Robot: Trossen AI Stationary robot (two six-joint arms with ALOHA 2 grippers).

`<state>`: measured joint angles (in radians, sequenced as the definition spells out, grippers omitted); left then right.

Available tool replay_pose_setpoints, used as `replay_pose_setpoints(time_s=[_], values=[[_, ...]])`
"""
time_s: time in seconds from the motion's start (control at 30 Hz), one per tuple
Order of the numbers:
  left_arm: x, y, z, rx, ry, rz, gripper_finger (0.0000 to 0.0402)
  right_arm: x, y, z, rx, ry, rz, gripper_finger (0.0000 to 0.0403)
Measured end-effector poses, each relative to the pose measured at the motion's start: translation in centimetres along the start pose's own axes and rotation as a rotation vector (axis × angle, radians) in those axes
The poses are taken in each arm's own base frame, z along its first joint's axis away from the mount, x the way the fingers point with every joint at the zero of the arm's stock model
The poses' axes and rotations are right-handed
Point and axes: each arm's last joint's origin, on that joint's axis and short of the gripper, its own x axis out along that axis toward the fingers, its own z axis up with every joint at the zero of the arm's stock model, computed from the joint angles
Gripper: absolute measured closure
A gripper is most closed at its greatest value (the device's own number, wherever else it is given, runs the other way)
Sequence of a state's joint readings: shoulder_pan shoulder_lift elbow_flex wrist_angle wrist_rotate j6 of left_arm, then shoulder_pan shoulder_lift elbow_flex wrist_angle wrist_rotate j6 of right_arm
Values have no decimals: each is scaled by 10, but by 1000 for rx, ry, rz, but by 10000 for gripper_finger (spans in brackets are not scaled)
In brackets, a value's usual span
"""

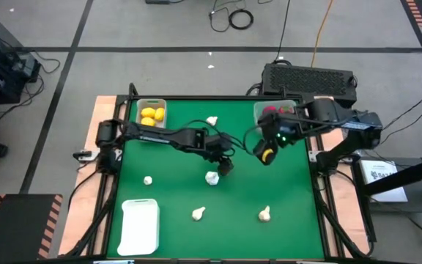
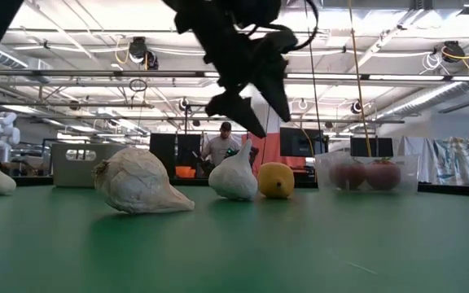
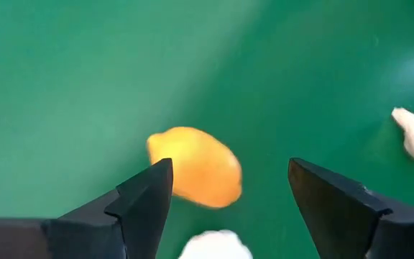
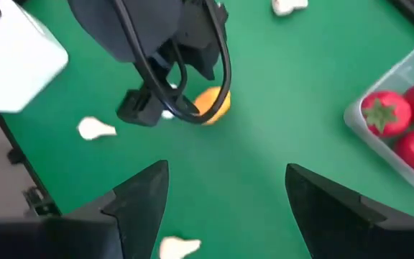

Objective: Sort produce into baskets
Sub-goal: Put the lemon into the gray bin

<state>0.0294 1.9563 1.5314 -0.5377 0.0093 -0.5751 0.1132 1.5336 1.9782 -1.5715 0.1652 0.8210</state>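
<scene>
A green table (image 1: 284,191) seen from above, with two dark robot arms reaching in from its left and right edges. The left gripper (image 1: 224,164) hangs near the table's middle, jaws wide and holding nothing, over one garlic bulb (image 1: 212,177). The loose lemon (image 3: 196,165) lies just ahead of it towards the right edge, its long axis slanting across the gap between the fingers. The right gripper (image 4: 226,176), also wide and holding nothing, hovers on the lemon's other side. The left arm seems better lined up. Counted: five garlic bulbs on the table, three tomatoes (image 4: 383,114) in the clear bin (image 4: 390,78) at the far right corner, at least two lemons in the grey bin (image 1: 138,114) at the far left corner, and one white tray (image 1: 139,227) near the near left corner.
</scene>
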Motion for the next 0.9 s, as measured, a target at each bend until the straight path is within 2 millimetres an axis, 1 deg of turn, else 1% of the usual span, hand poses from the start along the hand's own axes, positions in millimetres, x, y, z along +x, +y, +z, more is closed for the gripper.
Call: replay_pose_setpoints(time_s=[0.1, 0.3, 0.43, 0.6, 0.77, 0.9], values=[[6, -6, 4, -37, -2, 5, 118, 8, 0, -12, -31, 40, -25, 133], [12, -1, 0, -180, 19, 85, 118, 29, -6, -34, -143, 125, -87, 133], [11, 1, 0, -288, -19, 145, 118, 42, -10, -41, -255, 172, -122, 133], [11, -3, -2, -424, -69, 178, 118, 49, -12, -41, -447, 185, -107, 133], [12, -10, -10, -510, -117, 217, 118, 52, -11, -33, -609, 145, -62, 133], [22, -14, -16, -534, -114, 229, 118, 53, -14, -28, -676, 139, -55, 133]])
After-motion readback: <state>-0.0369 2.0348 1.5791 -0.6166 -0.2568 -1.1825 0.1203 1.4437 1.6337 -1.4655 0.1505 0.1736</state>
